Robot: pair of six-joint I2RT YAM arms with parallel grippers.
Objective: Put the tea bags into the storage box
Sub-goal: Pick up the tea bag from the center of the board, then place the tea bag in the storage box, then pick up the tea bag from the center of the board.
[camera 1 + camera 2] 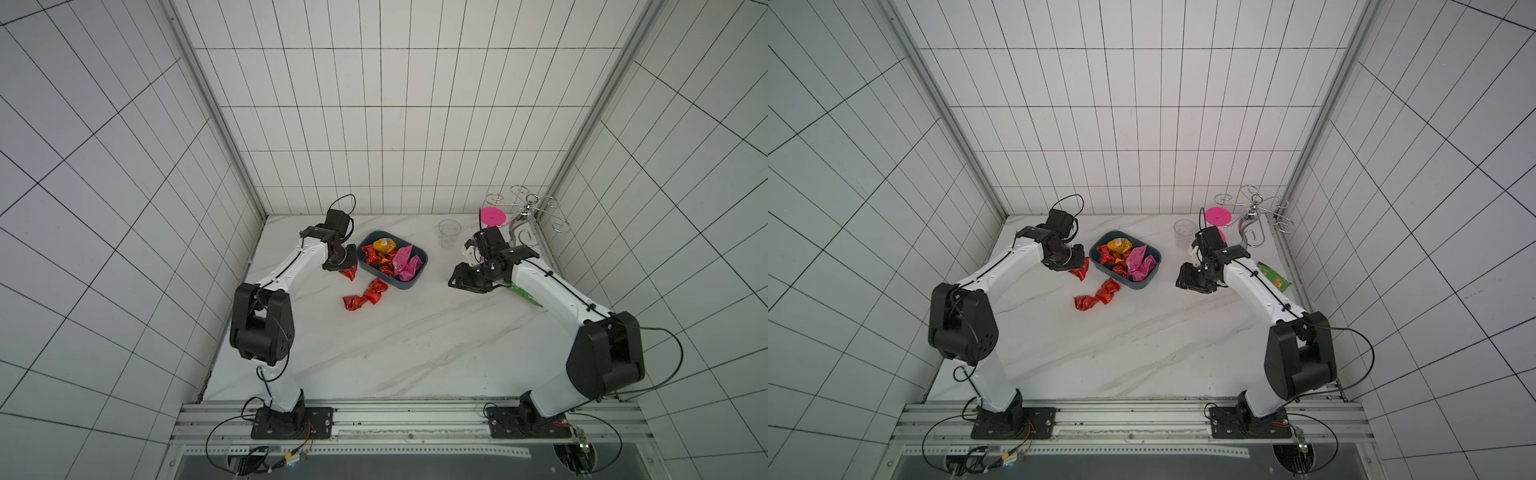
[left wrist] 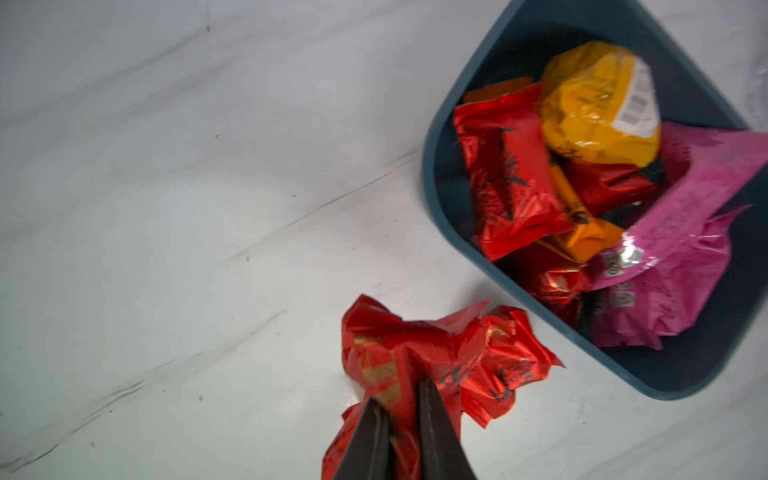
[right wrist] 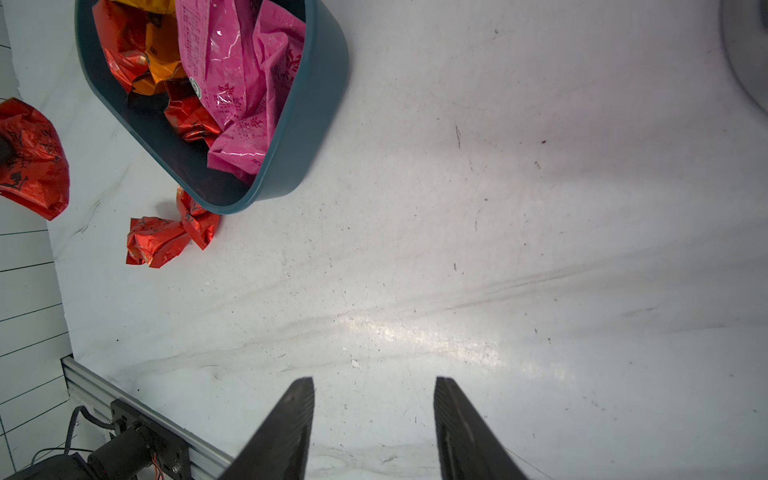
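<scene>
- Clock directions are read in a top view, with the far wall at twelve.
- My left gripper (image 2: pixel 399 392) is pinched narrow on a red tea bag (image 2: pixel 386 345). The bag hangs crumpled below my jaws, clear of the tabletop (image 1: pixel 415 332), at about nine o'clock of the storage box (image 1: pixel 409 284) and just outside its wall.
- My right gripper (image 3: pixel 372 379) stands half spread and empty over bare tabletop, at about four o'clock of the box and well apart from it.
- The box already holds a heap of tea bags (image 2: pixel 511 174): red ones, orange-yellow ones, and magenta ones towards its three o'clock side.
- Two loose red tea bags lie on the tabletop at about seven o'clock of the box. One (image 1: pixel 377 289) is just beside its wall and the other (image 1: pixel 353 302) touches the first.
- I judge these sachets very light, soft and easily crushed, with slick foil skin. A pinch folds them rather than meeting resistance, so my hold could slide if I swing fast.
- The best bite, I think, is across a flat crimped seam or a firm fold, deep between my pads, not on a puffed belly.
- The box looks light too, so brushing its wall might shove it.
</scene>
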